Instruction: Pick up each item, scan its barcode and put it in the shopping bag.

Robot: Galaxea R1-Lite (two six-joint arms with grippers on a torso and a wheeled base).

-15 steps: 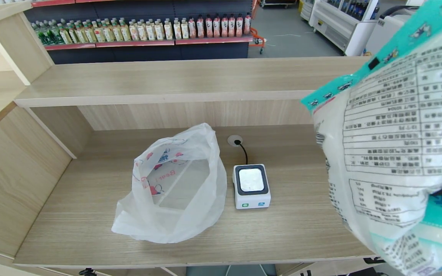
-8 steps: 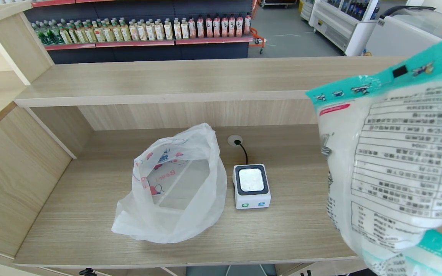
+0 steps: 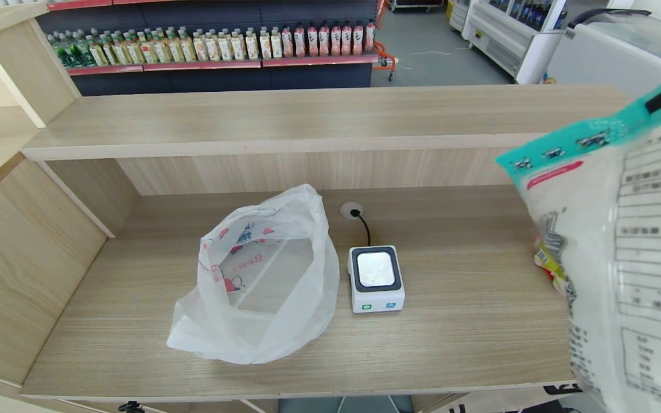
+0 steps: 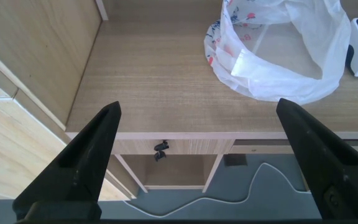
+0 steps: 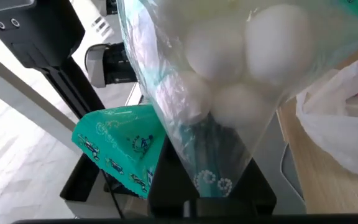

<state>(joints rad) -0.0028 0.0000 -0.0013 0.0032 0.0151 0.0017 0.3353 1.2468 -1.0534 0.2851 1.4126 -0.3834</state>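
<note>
Setting: retail shop, checkout area. Evidence: a long shelf point(image 3: 210, 64) with red edge strips runs across the back, carrying a row of bottled drinks point(image 3: 216, 45). A glass-fronted chiller cabinet point(image 3: 517, 26) stands along the aisle at far right. The foreground is a light wood cashier counter point(image 3: 457, 327) with a raised customer ledge point(image 3: 261, 123). On the counter: a white barcode scanner point(image 3: 375, 279), its cable point(image 3: 364, 226) running to a desk grommet, and just beside it an open plastic shopping bag point(image 3: 302, 298).
</note>
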